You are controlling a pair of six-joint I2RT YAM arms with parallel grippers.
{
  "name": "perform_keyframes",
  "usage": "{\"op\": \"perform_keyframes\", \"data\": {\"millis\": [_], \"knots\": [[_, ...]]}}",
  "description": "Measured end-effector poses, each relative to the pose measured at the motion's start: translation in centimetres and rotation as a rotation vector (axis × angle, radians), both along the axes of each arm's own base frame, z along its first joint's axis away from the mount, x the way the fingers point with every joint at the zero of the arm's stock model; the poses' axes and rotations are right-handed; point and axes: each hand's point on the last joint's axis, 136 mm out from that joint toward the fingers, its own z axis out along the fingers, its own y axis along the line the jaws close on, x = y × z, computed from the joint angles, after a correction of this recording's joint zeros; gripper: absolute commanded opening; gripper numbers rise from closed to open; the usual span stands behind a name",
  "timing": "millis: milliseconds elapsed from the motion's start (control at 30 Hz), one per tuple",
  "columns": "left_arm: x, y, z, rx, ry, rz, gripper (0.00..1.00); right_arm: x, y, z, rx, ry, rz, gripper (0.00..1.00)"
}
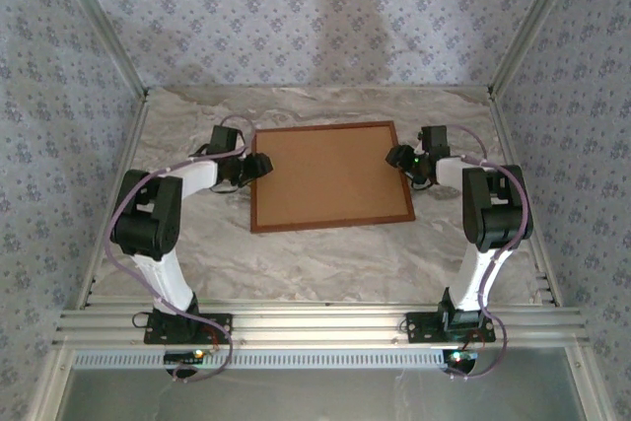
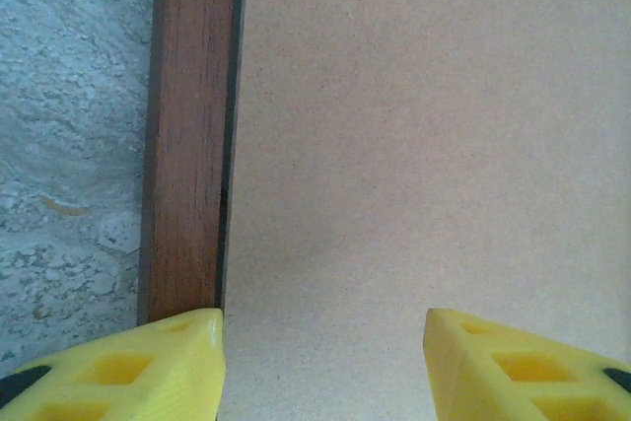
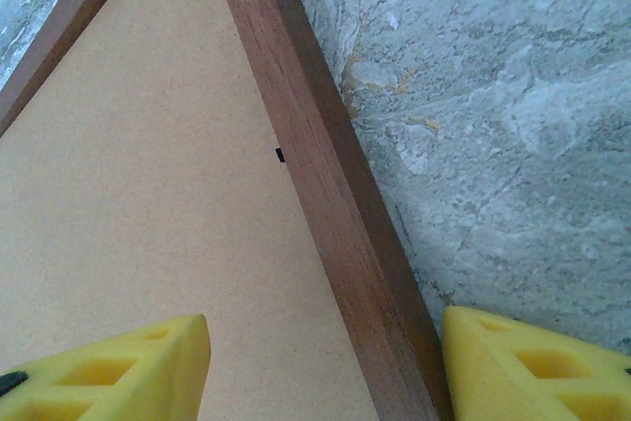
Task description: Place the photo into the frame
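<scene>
Frame [image 1: 330, 225], backing board [image 1: 328, 175] inside, lying at desk [image 1: 325, 273] centre. Left tool [image 2: 320, 327], right tool [image 3: 325, 337]: both released, poised over opposite side rails. Risk: skewed frame from uneven closing; slipped grip on thin rail.

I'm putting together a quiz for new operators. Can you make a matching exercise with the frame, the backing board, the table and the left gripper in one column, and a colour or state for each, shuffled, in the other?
Column 1
1. frame
2. backing board
3. table
4. left gripper

Column 2
A. pale marbled grey
B. yellow fingers, open over the left rail
C. reddish-brown wood
D. plain tan, lying inside the wooden border

Pairs: 1-C, 2-D, 3-A, 4-B
</scene>
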Motion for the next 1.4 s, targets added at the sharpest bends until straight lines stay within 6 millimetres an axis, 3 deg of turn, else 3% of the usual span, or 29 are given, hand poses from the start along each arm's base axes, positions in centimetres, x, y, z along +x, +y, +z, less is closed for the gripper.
{"op": "perform_keyframes", "data": {"millis": [633,800,967,1033,1200,1400], "knots": [[-0.8,-1.4,-0.9,0.425,-0.012,-0.174,0.60,0.0,0.1,-0.2,-0.034,-0.001,-0.010,0.62],[-1.2,-0.9,-0.6,0.462,-0.009,-0.171,0.65,-0.1,0.2,0.0,-0.040,-0.006,0.009,0.62],[-3.1,-0.3,-0.1,0.456,0.033,-0.166,0.74,-0.9,1.0,0.1,-0.040,-0.002,0.091,0.64],[-3.5,-1.4,0.4,0.392,0.038,-0.184,0.76,-2.0,1.9,0.0,-0.010,0.029,0.146,0.64],[-2.7,-2.8,2.6,0.290,-0.011,-0.190,0.78,-3.9,4.3,0.1,0.025,0.077,0.260,0.67],[0.3,-0.2,4.5,0.274,-0.056,-0.098,0.78,-3.5,4.5,1.0,0.017,0.077,0.293,0.70]]}}
